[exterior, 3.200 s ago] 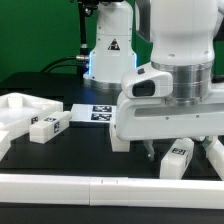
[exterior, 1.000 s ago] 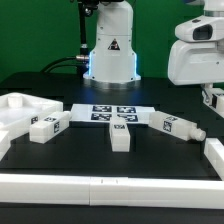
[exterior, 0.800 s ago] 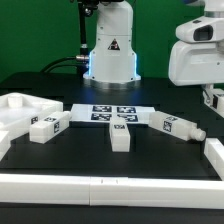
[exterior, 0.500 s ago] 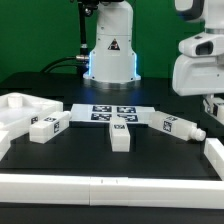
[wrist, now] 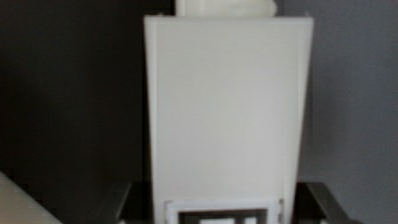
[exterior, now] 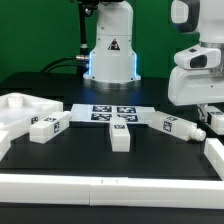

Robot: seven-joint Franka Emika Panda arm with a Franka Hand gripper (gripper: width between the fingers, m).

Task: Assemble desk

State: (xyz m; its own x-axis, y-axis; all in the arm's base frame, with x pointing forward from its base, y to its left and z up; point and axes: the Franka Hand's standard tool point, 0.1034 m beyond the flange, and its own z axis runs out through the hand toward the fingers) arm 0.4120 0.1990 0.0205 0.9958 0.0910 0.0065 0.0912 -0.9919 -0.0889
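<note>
In the wrist view a white square-section desk leg (wrist: 217,110) fills the frame, with a black-and-white tag at its near end. My gripper (wrist: 217,206) is shut on it, a dark finger (wrist: 132,202) against each side. In the exterior view the gripper (exterior: 214,117) hangs at the right edge, above the table and partly cut off. Three more legs lie on the black table: one (exterior: 48,127) by the desk panel (exterior: 18,108) at the left, one (exterior: 121,134) in the middle, one (exterior: 181,127) below the arm.
The marker board (exterior: 92,112) lies flat behind the middle leg. The white robot pedestal (exterior: 110,55) stands at the back. A white rail (exterior: 100,186) runs along the front edge, and a white block (exterior: 214,151) sits at the right.
The arm has risen slightly and shifted to the exterior view's right. The legs on the table have not moved.
</note>
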